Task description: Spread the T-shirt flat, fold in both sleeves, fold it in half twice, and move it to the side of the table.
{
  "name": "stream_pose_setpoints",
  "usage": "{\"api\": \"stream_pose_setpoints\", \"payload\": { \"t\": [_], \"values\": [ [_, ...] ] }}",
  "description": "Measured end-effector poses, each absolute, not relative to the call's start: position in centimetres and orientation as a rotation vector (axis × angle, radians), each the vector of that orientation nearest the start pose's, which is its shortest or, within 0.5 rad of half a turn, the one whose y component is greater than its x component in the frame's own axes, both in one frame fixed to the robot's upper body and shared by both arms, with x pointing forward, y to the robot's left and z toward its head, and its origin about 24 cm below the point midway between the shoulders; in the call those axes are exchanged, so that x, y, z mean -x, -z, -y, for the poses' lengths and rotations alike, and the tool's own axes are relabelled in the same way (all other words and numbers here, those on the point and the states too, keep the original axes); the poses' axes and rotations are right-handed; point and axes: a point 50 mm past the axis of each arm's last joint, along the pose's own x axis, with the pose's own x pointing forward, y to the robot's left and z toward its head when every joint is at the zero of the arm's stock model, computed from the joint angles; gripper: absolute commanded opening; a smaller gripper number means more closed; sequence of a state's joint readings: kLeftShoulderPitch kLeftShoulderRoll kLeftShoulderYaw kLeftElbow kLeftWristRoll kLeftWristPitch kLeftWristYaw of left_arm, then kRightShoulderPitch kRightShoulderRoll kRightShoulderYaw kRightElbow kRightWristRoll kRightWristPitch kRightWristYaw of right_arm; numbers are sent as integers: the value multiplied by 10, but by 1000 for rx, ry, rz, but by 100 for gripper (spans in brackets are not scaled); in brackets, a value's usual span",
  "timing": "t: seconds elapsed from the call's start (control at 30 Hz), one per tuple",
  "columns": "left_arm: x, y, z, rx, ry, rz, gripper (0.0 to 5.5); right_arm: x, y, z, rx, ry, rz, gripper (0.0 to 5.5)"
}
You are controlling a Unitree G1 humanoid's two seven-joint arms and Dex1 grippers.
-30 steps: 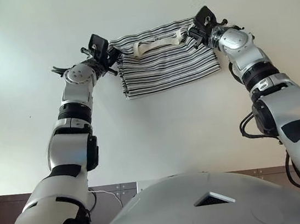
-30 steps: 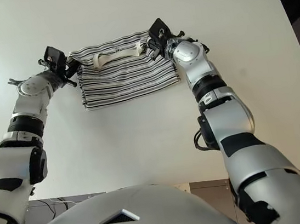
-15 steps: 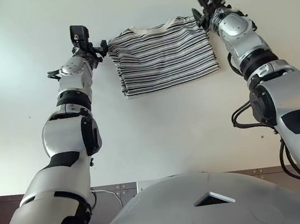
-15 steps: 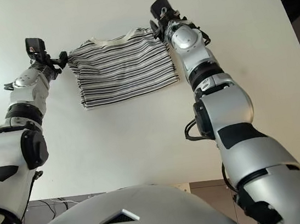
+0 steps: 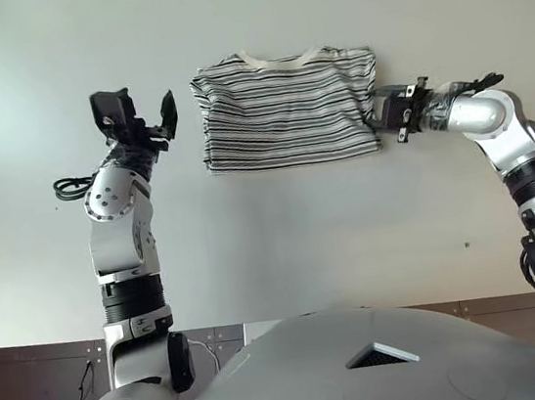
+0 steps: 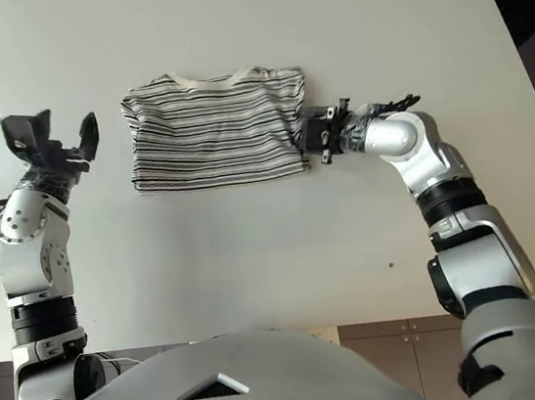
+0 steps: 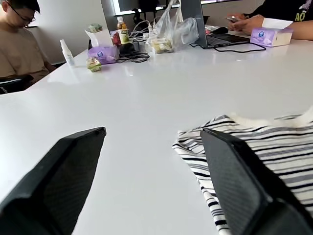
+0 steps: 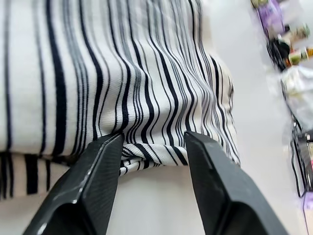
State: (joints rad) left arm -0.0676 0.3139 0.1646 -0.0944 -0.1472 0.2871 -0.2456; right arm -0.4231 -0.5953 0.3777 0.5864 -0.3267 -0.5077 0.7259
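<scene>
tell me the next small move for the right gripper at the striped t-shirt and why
Probably close the right gripper on the striped T-shirt. Its fingers are open around the shirt's folded right edge, so a grip looks ready for the next fold or slide. The left gripper hangs open, raised clear of the shirt's left side.

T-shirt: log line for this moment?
T-shirt: folded, flat on table | left claw: open, beside T-shirt, not touching | right claw: open, straddling T-shirt's right edge
</scene>
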Motion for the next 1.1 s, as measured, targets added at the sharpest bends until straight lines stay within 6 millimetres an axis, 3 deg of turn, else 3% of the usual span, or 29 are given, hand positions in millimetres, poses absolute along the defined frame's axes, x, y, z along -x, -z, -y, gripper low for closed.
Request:
{"api": "stream_pose_setpoints", "payload": {
  "t": [0.13,0.23,0.3,0.33,0.4,0.5,0.57,0.63,0.67,0.8,0.83,0.93,1.1],
  "values": [
    [-244,-79,-229,-206,55,-146,360,-240,-44,181,1032,-1299,-143,228],
    [-234,-76,-231,-216,25,-180,360,-195,-44,147,851,-1440,-154,228],
    [-229,-78,-234,-219,4,-200,360,-173,-52,103,636,-1481,-136,228],
    [-226,-79,-234,-223,4,-200,360,-170,-59,87,568,-1476,-108,228],
    [-219,-83,-234,-237,9,-194,360,-175,-73,75,454,-1423,-99,228],
    [-207,-91,-231,-255,45,-178,360,-212,-106,104,419,-1207,-75,228],
    [-202,-98,-227,-277,116,-171,360,-235,-117,140,589,-1097,-88,228],
    [-197,-96,-225,-271,146,-187,360,-242,-108,171,810,-1067,-154,228],
    [-193,-92,-225,-269,149,-210,360,-235,-97,184,893,-1101,-214,228],
    [-187,-86,-212,-261,214,-235,360,-199,-49,198,941,-1193,-351,228],
    [-186,-83,-207,-264,251,-247,360,-196,-44,197,963,-1189,-334,228],
    [-187,-82,-205,-316,293,-264,360,-186,-37,181,945,-1178,-278,228],
    [-200,-73,-227,-446,210,-330,360,-134,-34,110,677,-1404,-237,228]
  ]
}}
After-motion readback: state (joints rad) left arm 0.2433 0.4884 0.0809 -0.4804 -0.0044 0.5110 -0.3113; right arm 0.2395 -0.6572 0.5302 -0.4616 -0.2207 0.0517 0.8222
